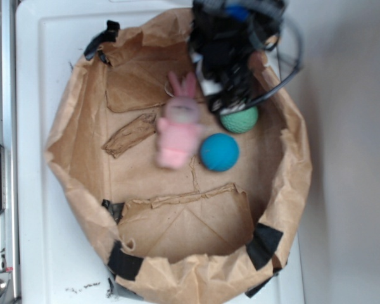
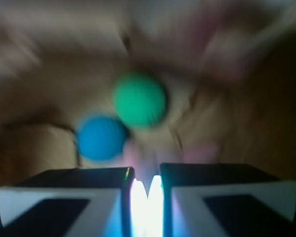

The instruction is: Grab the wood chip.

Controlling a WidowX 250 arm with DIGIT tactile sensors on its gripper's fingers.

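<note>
Bunny (image 1: 179, 128) lies between wood chip (image 1: 129, 135) and gripper (image 1: 231, 95).

a: what sits at six o'clock in the wrist view?

b: the gripper (image 2: 147, 190). its two dark fingers (image 2: 74, 197) with pale edges fill the bottom, nearly together, with only a thin bright glowing slit between them. nothing shows between them.

a: and above that?

b: a green ball (image 2: 139, 100) near the centre, slightly toward twelve o'clock. a blue ball (image 2: 101, 138) lies at about eight o'clock from it, just beside it, perhaps touching; blur hides the seam.

a: anything else?

b: a faint pink smear (image 2: 200, 152) at about four o'clock from the green ball, too blurred to name. behind everything, brown paper (image 2: 34, 89), heavily motion-blurred.
</note>
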